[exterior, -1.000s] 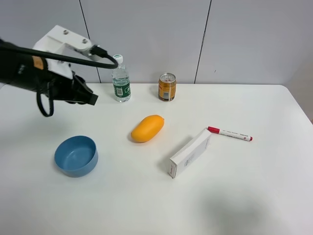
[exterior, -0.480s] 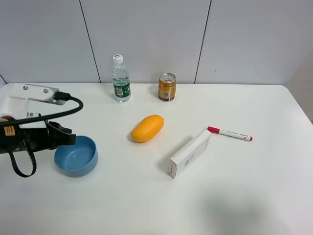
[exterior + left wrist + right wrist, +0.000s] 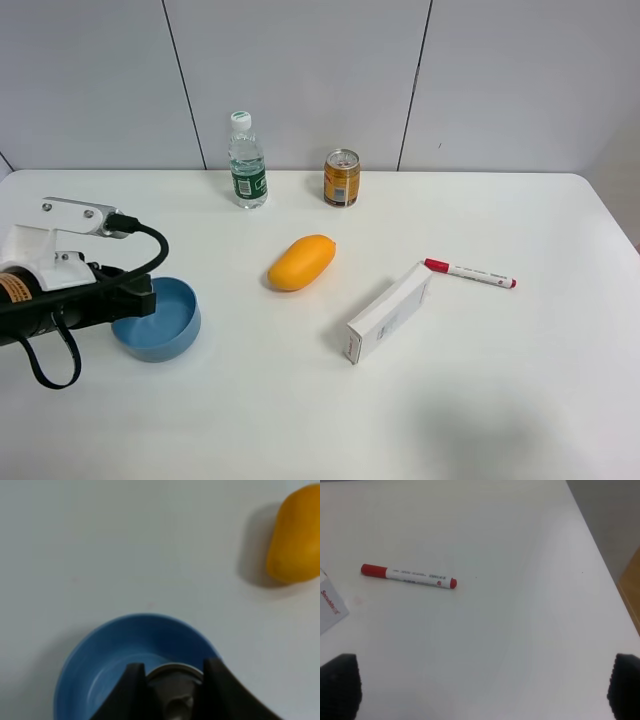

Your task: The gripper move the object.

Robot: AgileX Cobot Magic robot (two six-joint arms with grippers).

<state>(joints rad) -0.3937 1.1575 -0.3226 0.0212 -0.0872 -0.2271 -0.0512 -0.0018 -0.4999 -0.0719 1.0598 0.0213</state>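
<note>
Overhead, the left tool hangs over the left part of the blue bowl on the desk. Its wrist view shows the jaws closed on the capsule, directly above the bowl's hollow. The right wrist view shows the right tool wide open and empty, far right near the marker.

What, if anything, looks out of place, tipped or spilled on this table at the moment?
Nothing looks spilled or damaged. The bottle and can stand upright; the white box lies at an angle near the marker. The left gripper holds a small metal capsule over the blue bowl.
</note>
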